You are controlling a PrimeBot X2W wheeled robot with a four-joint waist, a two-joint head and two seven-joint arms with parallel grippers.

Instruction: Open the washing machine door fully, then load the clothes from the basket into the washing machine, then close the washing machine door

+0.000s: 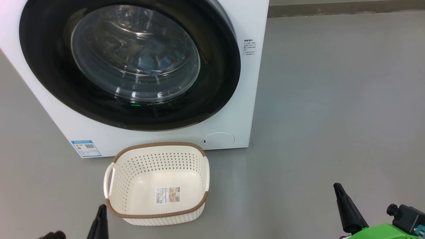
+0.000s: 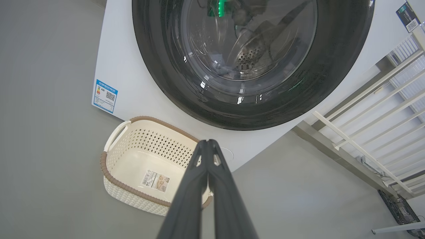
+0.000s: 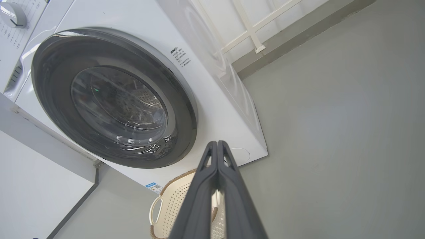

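Observation:
The white washing machine (image 1: 252,86) stands on the grey floor with its round black washing machine door (image 1: 46,66) shut flush against the front. Through the glass window, blue clothes (image 1: 156,59) lie inside the drum. In front of it sits the cream basket (image 1: 114,159) with a brown rim, holding nothing but a paper label on its floor. My left gripper (image 1: 101,207) is shut just left of the basket's near corner. My right gripper (image 1: 337,186) is shut low at the right, well away from the machine. The basket (image 2: 132,156) and door (image 2: 332,83) also appear in the left wrist view.
Bare grey floor (image 1: 332,99) spreads to the right of the machine. A white railing (image 2: 372,126) stands beside the machine. A wall skirting (image 3: 298,36) runs behind it. A white panel (image 3: 33,186) rises beside the machine in the right wrist view.

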